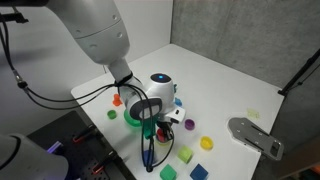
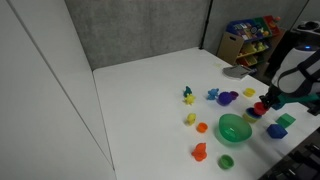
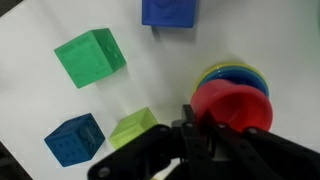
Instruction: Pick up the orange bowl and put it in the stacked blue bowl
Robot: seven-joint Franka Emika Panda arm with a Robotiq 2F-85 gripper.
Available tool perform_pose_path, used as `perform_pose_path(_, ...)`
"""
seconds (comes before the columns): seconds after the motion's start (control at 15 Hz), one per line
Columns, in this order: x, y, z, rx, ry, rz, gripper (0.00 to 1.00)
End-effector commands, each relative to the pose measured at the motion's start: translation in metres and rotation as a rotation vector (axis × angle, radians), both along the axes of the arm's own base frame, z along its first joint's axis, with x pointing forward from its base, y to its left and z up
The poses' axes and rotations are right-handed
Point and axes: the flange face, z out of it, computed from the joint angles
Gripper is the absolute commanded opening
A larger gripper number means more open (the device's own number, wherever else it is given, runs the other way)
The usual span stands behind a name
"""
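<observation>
In the wrist view my gripper (image 3: 203,125) is shut on the near rim of an orange-red bowl (image 3: 240,105). The bowl sits over a stack of bowls (image 3: 222,72) whose blue, yellow and green rims show just behind it. Whether it rests in the stack or hangs just above it, I cannot tell. In both exterior views the gripper (image 1: 152,122) (image 2: 268,105) is low over the table, and in the first it partly hides the stack. A small orange bowl (image 2: 201,127) lies on the table near a big green bowl (image 2: 233,128).
Around the stack lie a green cube (image 3: 90,55), a blue cube (image 3: 168,10), a blue die (image 3: 73,138) and a lime block (image 3: 135,128). An orange cup (image 2: 199,151) and several small toys are scattered. A grey object (image 1: 255,135) lies near the table edge.
</observation>
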Motion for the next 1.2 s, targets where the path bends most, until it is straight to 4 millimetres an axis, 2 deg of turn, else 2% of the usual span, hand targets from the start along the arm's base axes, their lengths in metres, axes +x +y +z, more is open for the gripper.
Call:
perform_pose_path(0.0, 0.001, -0.002, -0.006, -0.013, -0.019, 0.018, 0.04)
perform_pose_path(0.8, 0.001, 0.008, -0.006, -0.001, -0.057, 0.031, 0.04)
perform_pose_path(0.87, 0.001, 0.009, -0.007, -0.003, -0.057, 0.035, 0.06)
perform_pose_path(0.93, 0.002, 0.01, -0.007, -0.002, -0.057, 0.037, 0.35)
perform_pose_path(1.0, 0.001, 0.011, -0.006, 0.002, -0.057, 0.039, 0.36)
perform_pose_path(1.13, 0.002, 0.012, -0.005, 0.005, -0.059, 0.041, 0.5)
